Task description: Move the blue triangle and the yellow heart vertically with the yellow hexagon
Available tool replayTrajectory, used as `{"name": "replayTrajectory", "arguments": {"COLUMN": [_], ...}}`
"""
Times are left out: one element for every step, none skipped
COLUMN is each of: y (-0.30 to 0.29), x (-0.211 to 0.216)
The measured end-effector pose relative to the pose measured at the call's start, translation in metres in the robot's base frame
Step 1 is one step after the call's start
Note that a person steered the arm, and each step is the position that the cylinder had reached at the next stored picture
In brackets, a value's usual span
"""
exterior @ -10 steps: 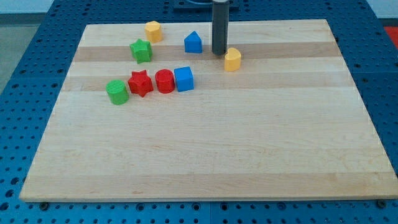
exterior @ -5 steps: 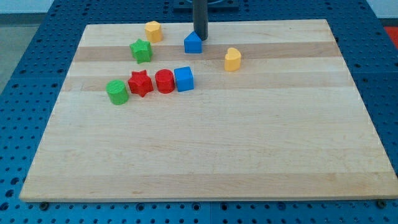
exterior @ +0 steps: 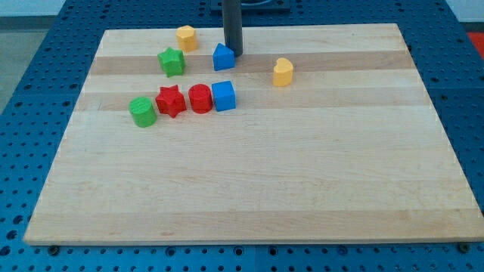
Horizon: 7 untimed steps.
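The blue triangle [exterior: 222,57] lies near the view's top, left of centre. My tip [exterior: 232,54] touches its upper right side. The yellow hexagon [exterior: 186,37] sits further to the view's left and a little higher, near the board's top edge. The yellow heart [exterior: 283,72] lies apart to the view's right of the triangle, slightly lower.
A green star [exterior: 172,61] lies below the yellow hexagon. A row lower down holds a green cylinder [exterior: 141,111], a red star [exterior: 171,100], a red cylinder [exterior: 200,98] and a blue cube [exterior: 223,96]. The wooden board's top edge [exterior: 318,29] is close behind the rod.
My tip moved from beside the yellow heart to the view's left, reached the blue triangle and pushed it a little left and down. The other blocks stayed put.
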<state>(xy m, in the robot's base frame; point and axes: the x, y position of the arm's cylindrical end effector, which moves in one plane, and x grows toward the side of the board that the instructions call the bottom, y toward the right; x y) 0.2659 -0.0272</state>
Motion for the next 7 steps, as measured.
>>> {"name": "replayTrajectory", "arguments": {"y": [0.051,0.12,0.163,0.167,0.135,0.116,0.111], "x": [0.012,0.042,0.071,0.08,0.077,0.064,0.054]}}
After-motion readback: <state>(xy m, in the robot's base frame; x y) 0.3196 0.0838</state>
